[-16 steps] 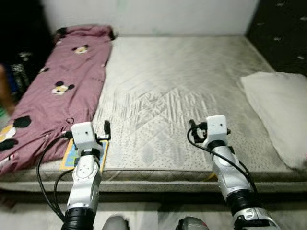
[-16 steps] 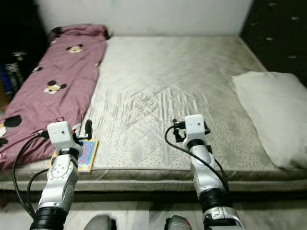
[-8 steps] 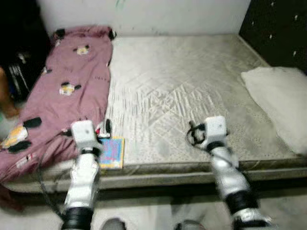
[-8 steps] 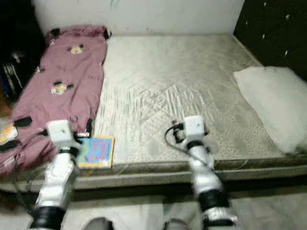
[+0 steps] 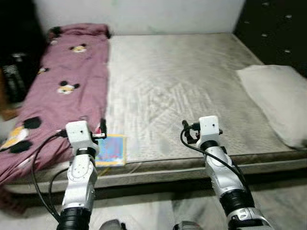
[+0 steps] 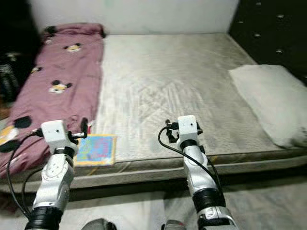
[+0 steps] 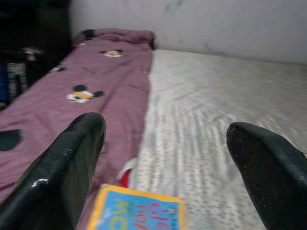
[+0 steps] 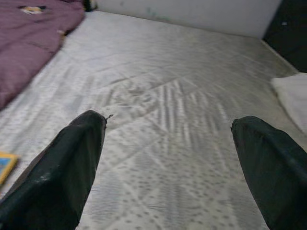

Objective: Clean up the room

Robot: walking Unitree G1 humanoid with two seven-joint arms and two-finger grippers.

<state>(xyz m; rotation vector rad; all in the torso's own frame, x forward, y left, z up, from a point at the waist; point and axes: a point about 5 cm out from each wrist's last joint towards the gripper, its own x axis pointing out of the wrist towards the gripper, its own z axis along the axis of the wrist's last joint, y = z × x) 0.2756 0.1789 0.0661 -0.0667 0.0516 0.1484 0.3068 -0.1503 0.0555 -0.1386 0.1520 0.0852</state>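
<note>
Silver arms are seen at the near edge of the scene, both raised over the front edge of a bare mattress point(image 5: 177, 91). The left gripper point(image 7: 165, 158) is held above the mattress's near left corner, its two black fingers point(image 7: 67, 167) spread wide with nothing between them. The right gripper point(image 8: 168, 163) is held over the front middle of the mattress, its fingers point(image 8: 62, 167) likewise spread wide and empty.

Just ahead of the left gripper, a colourful picture book point(image 5: 111, 150) (blue cover with a yellow border) is seen lying flat on the mattress close to its front edge. Its left side lies just beside the lower end of a mauve blanket point(image 5: 62, 91), printed with cartoon mouse faces; whether the two are touching cannot be told. The blanket is laid lengthwise along the left side of the mattress, from the front edge up to the far wall, and hangs over the left front corner.

On the right side, a pale pillow point(image 5: 278, 100) is seen resting at the mattress's edge, well apart from the book. A dark padded headboard point(image 5: 273, 33) with small studs stands behind it. A light wall point(image 5: 144, 14) bounds the far end of the bed.
</note>
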